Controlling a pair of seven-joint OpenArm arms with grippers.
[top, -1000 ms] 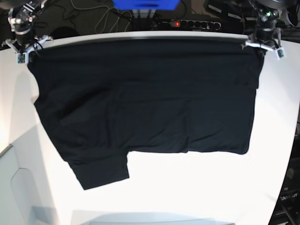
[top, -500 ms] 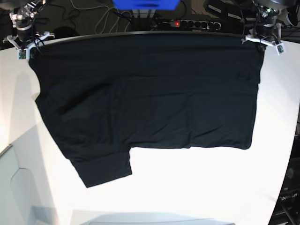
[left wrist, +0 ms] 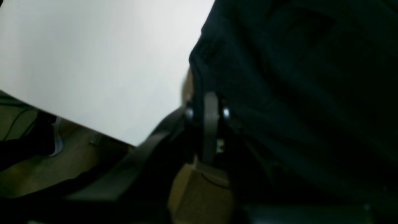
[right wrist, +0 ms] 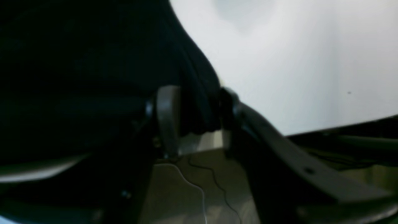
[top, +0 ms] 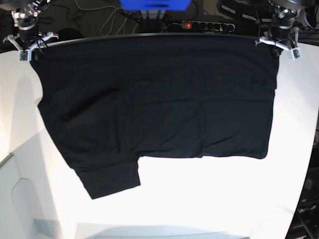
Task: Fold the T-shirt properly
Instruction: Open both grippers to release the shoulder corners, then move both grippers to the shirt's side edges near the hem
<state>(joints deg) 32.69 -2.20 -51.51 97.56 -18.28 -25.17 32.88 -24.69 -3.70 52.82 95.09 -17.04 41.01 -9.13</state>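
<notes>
T-shirt (top: 159, 99): 1 | table (top: 209, 199): 1 | power strip (top: 199, 25): 1 | blue box (top: 154, 4): 1

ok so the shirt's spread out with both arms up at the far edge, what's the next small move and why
Probably open both pincers fully and lift clear. The T-shirt lies spread on the table, its far edge at the table's back edge. Cloth sits between the right pincer fingers, which stand apart; the left pincer looks nearly closed on the corner.

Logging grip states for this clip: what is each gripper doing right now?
Left gripper: nearly closed; T-shirt corner at its fingers.
Right gripper: open, shirt edge between its jaws.
</notes>
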